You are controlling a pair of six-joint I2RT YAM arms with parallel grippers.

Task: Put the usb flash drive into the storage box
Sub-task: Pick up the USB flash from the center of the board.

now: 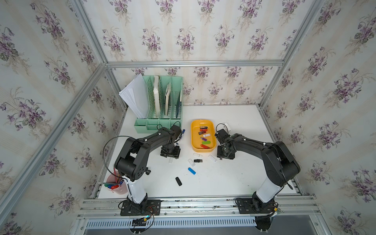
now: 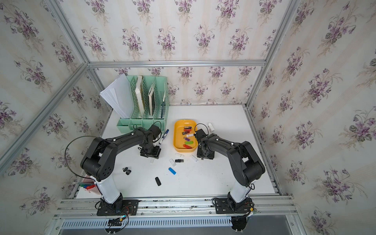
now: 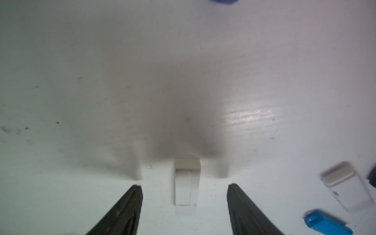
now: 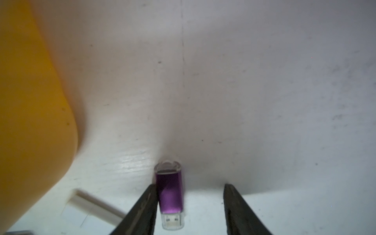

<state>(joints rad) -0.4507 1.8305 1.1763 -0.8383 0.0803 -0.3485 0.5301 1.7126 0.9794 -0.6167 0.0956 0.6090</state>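
Storage box (image 1: 192, 134) stands on bench (image 1: 234, 179), flash drives (image 1: 205, 146) in it. Before it lie loose drives (image 1: 191, 171); behind-left, file organizer (image 1: 162, 114); far before-left, pencil cup (image 1: 118, 184).

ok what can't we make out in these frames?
- Both top views: purple metallic flash drive at the right hand, almost wholly hidden under the black wrist.
- Both top views: markings on drives inside the yellow-orange plastic storage box, too small.
- Left wrist view: blue object cut off by the frame edge, unidentifiable.
- Right wrist view: pale flat object, blurred, partly behind a finger.
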